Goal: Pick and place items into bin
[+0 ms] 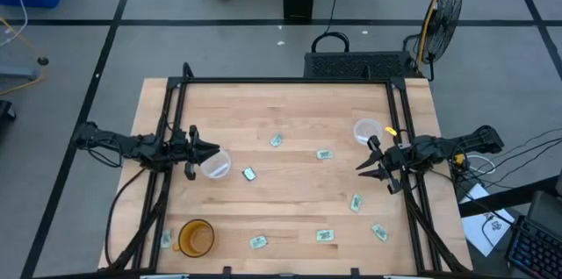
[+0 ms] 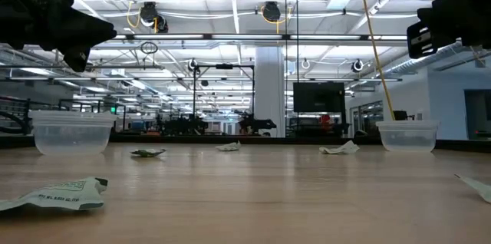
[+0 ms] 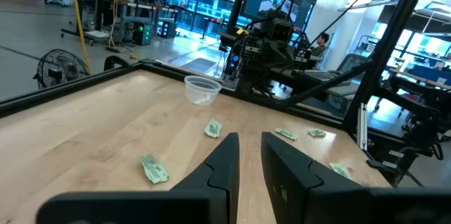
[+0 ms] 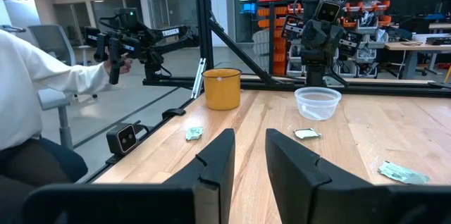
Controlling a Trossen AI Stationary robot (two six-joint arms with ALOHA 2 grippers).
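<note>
The left gripper (image 1: 211, 149) hung at the left side of the wooden table (image 1: 290, 103), pointing inward, right beside a clear plastic cup (image 1: 215, 165). Its fingers (image 3: 220, 164) were a little apart and held nothing. The right gripper (image 1: 364, 162) hung at the right side, pointing inward too, near a second clear cup (image 1: 366, 130). Its fingers (image 4: 218, 157) were a little apart and empty as well.

From above I counted eight small green and white packets (image 1: 324, 153) lying flat on the table, well apart from each other, and none was in a cup. There were two clear cups and one orange cup (image 1: 196, 237) at the front left.

Only the right wrist view showed a person in a white sleeve (image 4: 49, 76) sitting beside the table. Only the view from above and the left wrist view showed a black fan (image 1: 443, 9) on the floor
</note>
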